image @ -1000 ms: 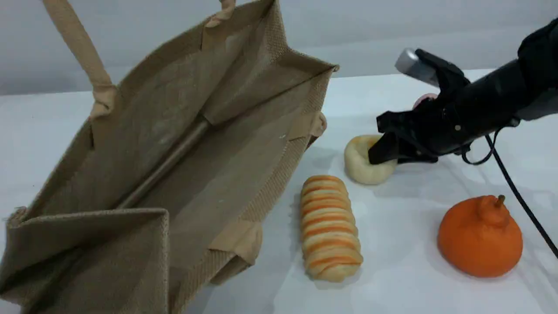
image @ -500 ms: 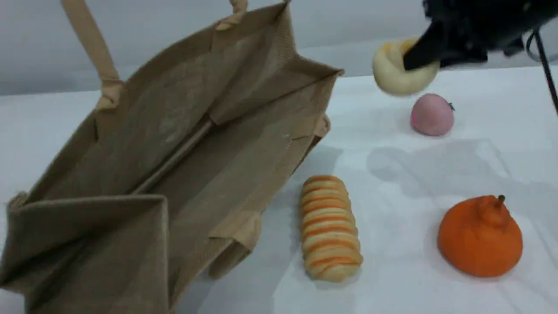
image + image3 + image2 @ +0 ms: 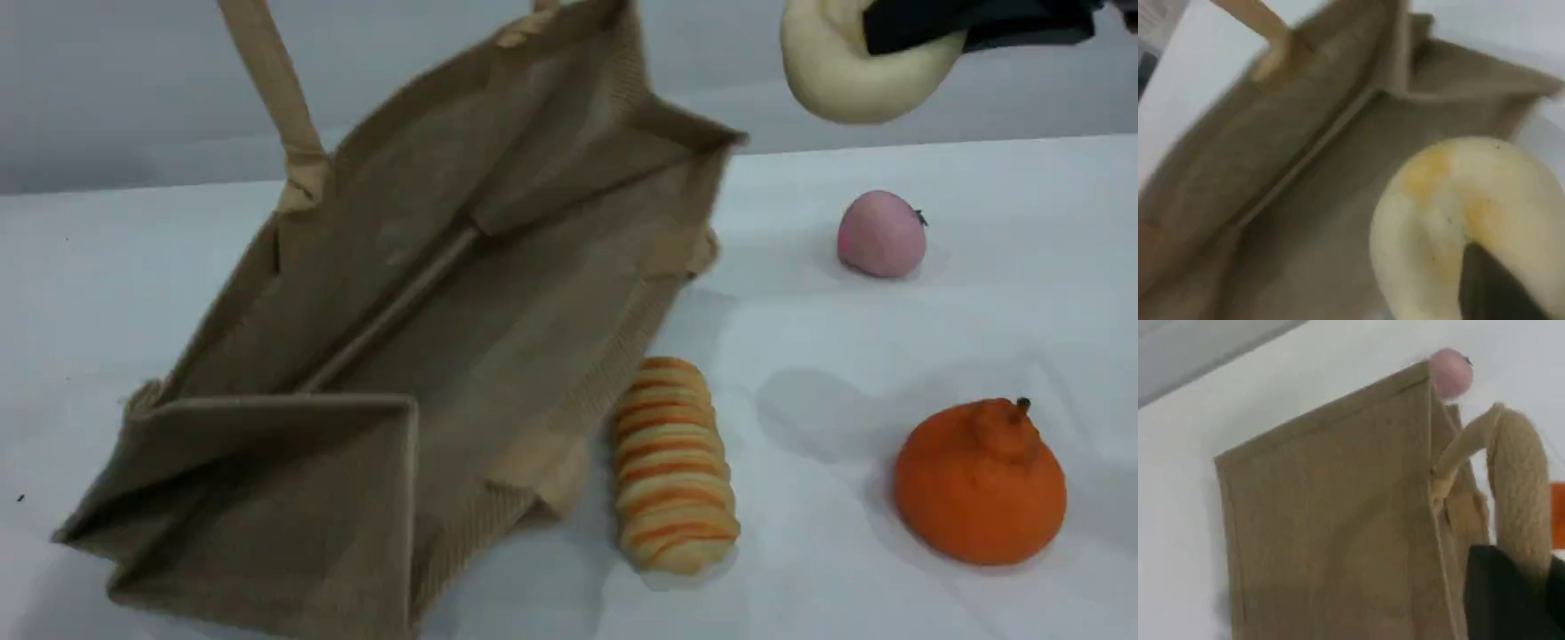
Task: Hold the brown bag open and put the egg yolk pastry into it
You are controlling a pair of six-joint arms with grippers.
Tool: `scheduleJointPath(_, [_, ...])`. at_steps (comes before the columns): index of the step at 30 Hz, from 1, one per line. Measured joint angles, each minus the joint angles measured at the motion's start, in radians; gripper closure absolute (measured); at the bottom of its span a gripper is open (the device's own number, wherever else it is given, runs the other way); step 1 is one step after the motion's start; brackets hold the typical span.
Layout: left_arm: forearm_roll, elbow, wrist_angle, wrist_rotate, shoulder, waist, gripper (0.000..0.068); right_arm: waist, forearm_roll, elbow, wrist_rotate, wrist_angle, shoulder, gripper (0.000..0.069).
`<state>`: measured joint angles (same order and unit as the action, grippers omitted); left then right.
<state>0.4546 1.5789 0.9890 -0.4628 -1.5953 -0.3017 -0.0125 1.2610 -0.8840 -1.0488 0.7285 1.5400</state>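
Observation:
The brown bag point(image 3: 427, 293) hangs from my left gripper with its open mouth toward the scene camera. One beige handle point(image 3: 276, 98) runs taut up past the top edge. In the left wrist view my left gripper point(image 3: 1511, 593) is shut on that handle point(image 3: 1519, 500), above the bag's outer wall point(image 3: 1331, 520). The egg yolk pastry point(image 3: 840, 76) hangs in the air at the upper right, right of the bag's far corner. My right gripper point(image 3: 889, 36) is shut on it. The right wrist view shows the pastry point(image 3: 1451, 220) over the bag's inside point(image 3: 1291, 173), with a black fingertip point(image 3: 1491, 287) pressed into it.
A striped orange-and-cream loaf point(image 3: 673, 462) lies partly behind the bag's near right side. A pink ball point(image 3: 880, 233) sits on the table below the pastry. An orange fruit point(image 3: 978, 480) stands at the front right.
The right gripper lifted the pastry off the table, up and slightly right to the top edge. The bag shifted right, its handle pulled along, and now partly hides the loaf.

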Motion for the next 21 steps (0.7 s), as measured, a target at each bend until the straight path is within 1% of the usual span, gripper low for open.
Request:
scheduleJointPath(4, [-0.009,0.0,-0.001,0.003,0.001,-0.002,0.0596,-0.015,0.015,0.0,0.0,0.057,-0.028,0.0633])
scheduleJointPath(7, [-0.009,0.0,-0.007,0.008,0.001,-0.002,0.0596,-0.044,0.013,0.0,0.0,0.06,-0.027,0.0633])
scheduleJointPath(11, [-0.011,0.0,-0.021,0.008,0.001,-0.002,0.0596,-0.11,0.014,0.0,-0.001,0.056,-0.024,0.0633])
scheduleJointPath(17, [-0.013,0.0,-0.033,0.008,0.001,-0.002,0.0596,-0.257,0.024,0.0,-0.002,-0.03,-0.023,0.0636])
scheduleJointPath(21, [-0.013,0.0,-0.054,0.027,0.001,-0.002,0.0596,-0.352,0.069,0.0,-0.005,-0.123,0.003,0.0636])
